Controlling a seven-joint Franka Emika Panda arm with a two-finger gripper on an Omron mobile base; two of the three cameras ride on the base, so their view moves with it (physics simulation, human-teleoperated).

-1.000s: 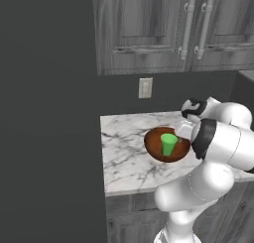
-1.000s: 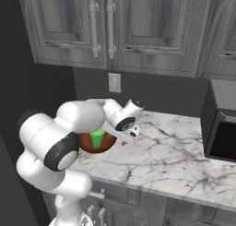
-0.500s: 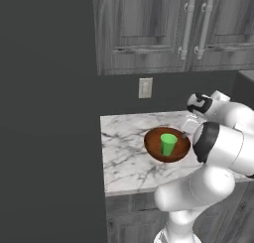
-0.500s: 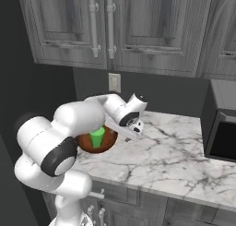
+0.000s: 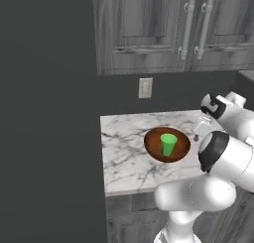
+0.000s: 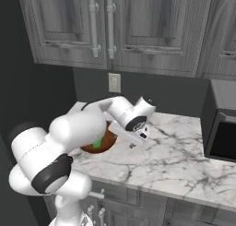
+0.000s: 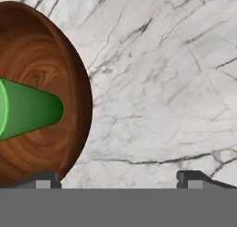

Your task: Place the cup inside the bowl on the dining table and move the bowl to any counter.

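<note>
A rendered home kitchen is shown. Grey wood wall cabinets (image 5: 163,31) with long bar handles (image 6: 93,26) are hung on a dark wall, a white outlet (image 5: 145,88) is set below them, and a veined marble countertop (image 5: 130,152) is carried on matching base cabinets. A dark microwave (image 6: 222,123) is seen at one side.

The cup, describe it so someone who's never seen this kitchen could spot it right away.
Find the marble counter below the grey cabinets, with a white wall outlet above it. A round reddish-brown bowl sits on it, and the cup stands upright in the bowl's middle. It is a small, handleless tumbler, the one bright green thing there.
</note>
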